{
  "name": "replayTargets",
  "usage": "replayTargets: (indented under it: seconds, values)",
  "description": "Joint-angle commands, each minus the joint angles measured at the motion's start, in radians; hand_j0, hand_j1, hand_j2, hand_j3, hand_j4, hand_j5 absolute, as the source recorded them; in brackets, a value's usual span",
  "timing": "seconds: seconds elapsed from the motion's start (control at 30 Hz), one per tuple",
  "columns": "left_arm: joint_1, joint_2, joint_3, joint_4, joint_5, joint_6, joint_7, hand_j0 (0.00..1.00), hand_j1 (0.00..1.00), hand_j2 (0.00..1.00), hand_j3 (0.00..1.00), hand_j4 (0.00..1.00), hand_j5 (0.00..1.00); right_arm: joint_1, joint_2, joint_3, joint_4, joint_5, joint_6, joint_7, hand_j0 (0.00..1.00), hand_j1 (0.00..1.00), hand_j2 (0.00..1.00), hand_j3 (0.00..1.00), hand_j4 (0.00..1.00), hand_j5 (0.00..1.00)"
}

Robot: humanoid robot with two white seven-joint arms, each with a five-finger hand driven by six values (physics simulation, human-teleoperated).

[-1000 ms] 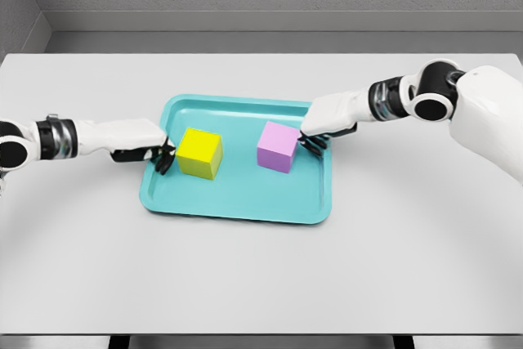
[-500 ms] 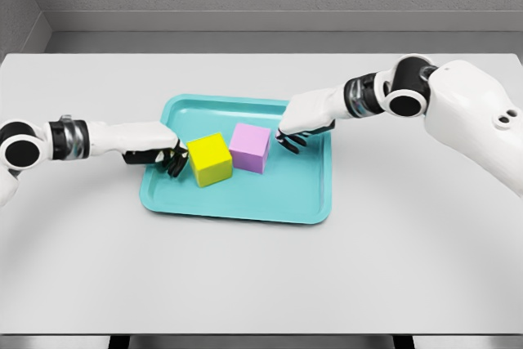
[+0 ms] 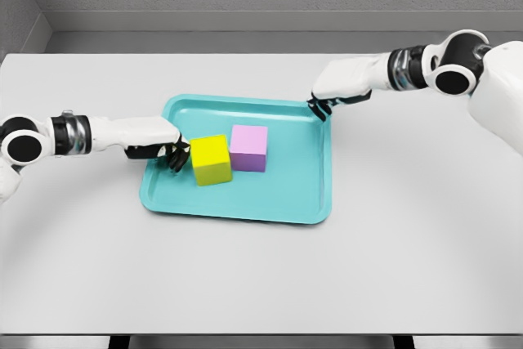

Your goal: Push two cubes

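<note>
Nearest the bottom of the frame lies the bare white table (image 3: 261, 275), and above it, a little left of centre, the teal tray (image 3: 315, 194) that holds both task pieces. On the tray the yellow cube (image 3: 211, 160) and the pink cube (image 3: 249, 149) sit side by side with their facing sides touching or all but touching, the yellow one turned slightly askew. The left hand (image 3: 163, 151) reaches in from the left edge, its dark fingers curled and holding nothing, fingertips against or just beside the yellow cube's left face. Farther up and to the right, the right hand (image 3: 331, 96) hovers near the tray's upper right corner, well apart from the pink cube, fingers likewise curled on nothing. By the look of it the cubes are already together, so the pushing step seems nearly finished; what remains is probably for the left hand to draw clear without nudging the yellow cube.
</note>
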Motion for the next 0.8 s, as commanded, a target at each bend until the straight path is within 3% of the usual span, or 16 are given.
replayTargets:
  seconds: [0.0, 0.5, 0.57, 0.6, 0.67, 0.7, 0.73, 0.77]
  values:
    - [-0.002, -0.004, 0.002, 0.002, -0.005, 0.002, 0.002, 0.2, 0.2, 0.2, 0.2, 0.2, 0.2, 0.002, -0.026, -0.028, -0.002, -0.005, 0.002, 0.0, 0.42, 0.42, 0.42, 0.42, 0.42, 0.42]
    - [-0.031, -0.039, 0.003, 0.008, -0.005, 0.002, 0.002, 0.2, 0.2, 0.2, 0.2, 0.2, 0.2, 0.006, -0.07, -0.028, -0.004, -0.005, 0.002, 0.0, 0.47, 0.47, 0.47, 0.47, 0.47, 0.47]
    - [-0.057, -0.008, 0.005, 0.005, 0.007, 0.002, 0.002, 0.21, 0.21, 0.21, 0.21, 0.21, 0.21, 0.006, -0.073, -0.028, -0.004, -0.005, 0.002, 0.0, 0.49, 0.49, 0.49, 0.49, 0.49, 0.49]
    - [-0.06, 0.048, 0.005, -0.012, 0.027, 0.002, 0.002, 0.21, 0.21, 0.21, 0.21, 0.21, 0.21, 0.006, -0.075, -0.028, -0.004, -0.005, 0.002, 0.0, 0.5, 0.5, 0.5, 0.5, 0.5, 0.5]
    - [-0.038, 0.194, -0.001, -0.202, 0.099, 0.002, 0.002, 0.21, 0.21, 0.21, 0.21, 0.21, 0.21, 0.011, -0.075, -0.028, -0.004, -0.005, 0.002, 0.0, 0.5, 0.5, 0.5, 0.5, 0.5, 0.5]
    - [0.023, 0.234, -0.006, -0.358, 0.103, 0.002, 0.002, 0.2, 0.2, 0.2, 0.2, 0.2, 0.2, 0.012, -0.075, -0.028, -0.004, -0.005, 0.002, 0.0, 0.5, 0.5, 0.5, 0.5, 0.5, 0.5]
    - [0.048, 0.233, -0.02, -0.414, 0.101, 0.002, 0.002, 0.2, 0.2, 0.2, 0.2, 0.2, 0.2, 0.012, -0.076, -0.028, -0.002, -0.005, 0.002, 0.0, 0.5, 0.5, 0.5, 0.5, 0.5, 0.5]
    - [0.048, 0.222, -0.047, -0.417, 0.098, 0.002, 0.002, 0.2, 0.2, 0.2, 0.2, 0.2, 0.2, 0.012, -0.076, -0.028, -0.002, -0.005, 0.002, 0.0, 0.51, 0.51, 0.51, 0.51, 0.51, 0.51]
